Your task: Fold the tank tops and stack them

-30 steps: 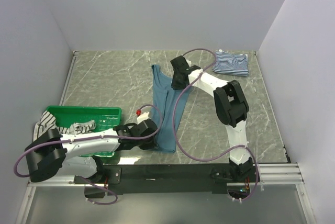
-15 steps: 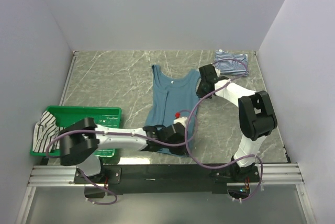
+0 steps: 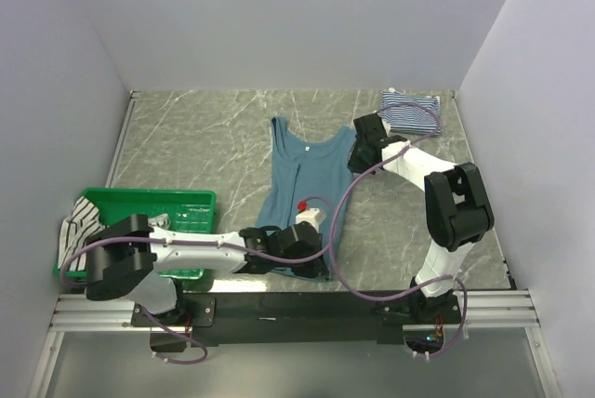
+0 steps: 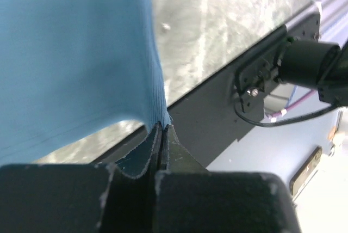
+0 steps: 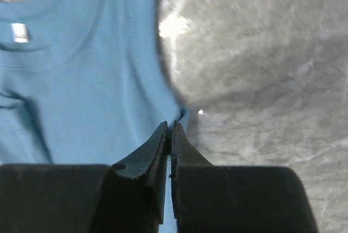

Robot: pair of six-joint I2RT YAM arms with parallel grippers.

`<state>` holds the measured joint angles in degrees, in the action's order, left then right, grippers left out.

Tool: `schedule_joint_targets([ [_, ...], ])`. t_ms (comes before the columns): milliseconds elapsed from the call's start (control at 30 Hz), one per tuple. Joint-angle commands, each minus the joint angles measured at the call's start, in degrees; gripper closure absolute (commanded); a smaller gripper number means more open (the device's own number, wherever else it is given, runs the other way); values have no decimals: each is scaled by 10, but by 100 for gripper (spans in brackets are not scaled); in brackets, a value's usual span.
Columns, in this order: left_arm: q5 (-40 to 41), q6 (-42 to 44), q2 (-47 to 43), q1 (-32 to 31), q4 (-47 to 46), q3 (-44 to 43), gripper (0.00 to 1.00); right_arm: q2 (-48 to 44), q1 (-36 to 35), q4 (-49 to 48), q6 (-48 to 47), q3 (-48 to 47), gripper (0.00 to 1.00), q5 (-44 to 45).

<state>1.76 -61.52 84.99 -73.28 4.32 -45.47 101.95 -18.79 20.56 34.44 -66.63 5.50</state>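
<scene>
The teal-blue tank top (image 3: 302, 184) lies spread on the table's middle, neckline toward the back. My left gripper (image 3: 321, 263) is shut on its near right hem corner (image 4: 155, 110) by the front edge. My right gripper (image 3: 356, 152) is shut on its right underarm edge. The fine navy-and-white striped tank top (image 3: 409, 112) lies folded at the back right. The broader black-and-white striped tank top (image 3: 76, 223) hangs over the left end of the green basket (image 3: 191, 201).
The green basket stands at the near left by the left arm's base. The black mounting rail (image 3: 279, 307) runs along the table's front edge. Grey walls close the table on three sides.
The teal top went from a narrow bunched strip to spread wide. My left gripper swept right with the hem, then eased back slightly. My right gripper carried the underarm edge right.
</scene>
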Motion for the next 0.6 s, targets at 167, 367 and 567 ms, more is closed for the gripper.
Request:
schedule_joint_targets([
  [167,37,-47,-81,27,5,64,99,24,-35,6,7,-82,100,9],
  [367,60,-74,-118,41,32,101,99,84,-69,31,12,-154,100,14],
  [567,82,-98,-163,59,72,135,99,149,-98,45,18,-215,100,14],
])
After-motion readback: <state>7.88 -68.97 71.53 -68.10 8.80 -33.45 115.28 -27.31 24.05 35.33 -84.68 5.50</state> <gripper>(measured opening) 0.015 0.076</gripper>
